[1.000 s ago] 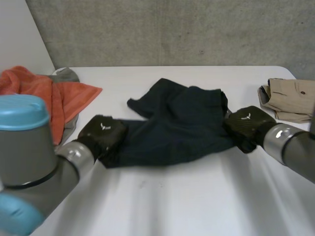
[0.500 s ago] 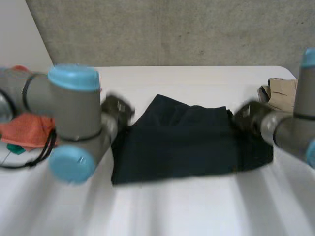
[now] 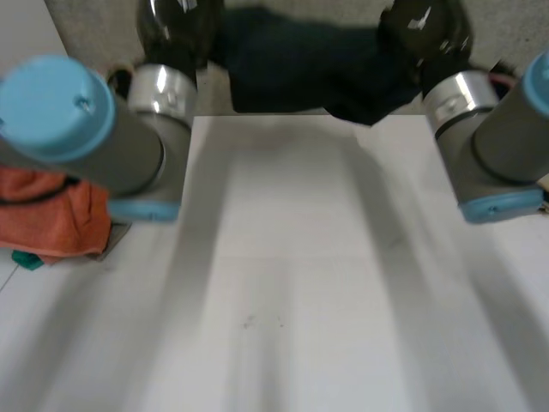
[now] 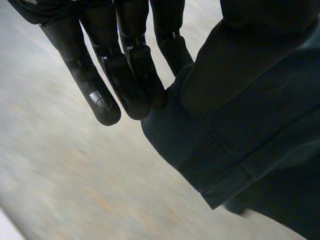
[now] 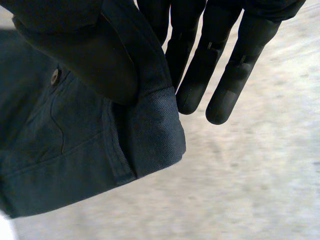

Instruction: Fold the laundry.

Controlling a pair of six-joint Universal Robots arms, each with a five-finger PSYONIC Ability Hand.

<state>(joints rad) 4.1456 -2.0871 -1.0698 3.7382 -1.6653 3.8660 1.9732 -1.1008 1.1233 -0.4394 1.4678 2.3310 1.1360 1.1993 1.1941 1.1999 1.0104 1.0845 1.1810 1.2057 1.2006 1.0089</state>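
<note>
**White table (image 3: 283,283), grey wall (image 3: 94,21): dark garment (image 3: 300,69) held in the air by both hands**

An orange cloth (image 3: 51,206) lies at the table's left edge. Above the far edge, the left hand (image 3: 176,26) pinches the garment's left end between thumb and straight fingers. The garment spans between the hands, clear of the table. The right hand (image 3: 426,30) pinches the right end the same way, with its thumb on a hemmed edge.
</note>
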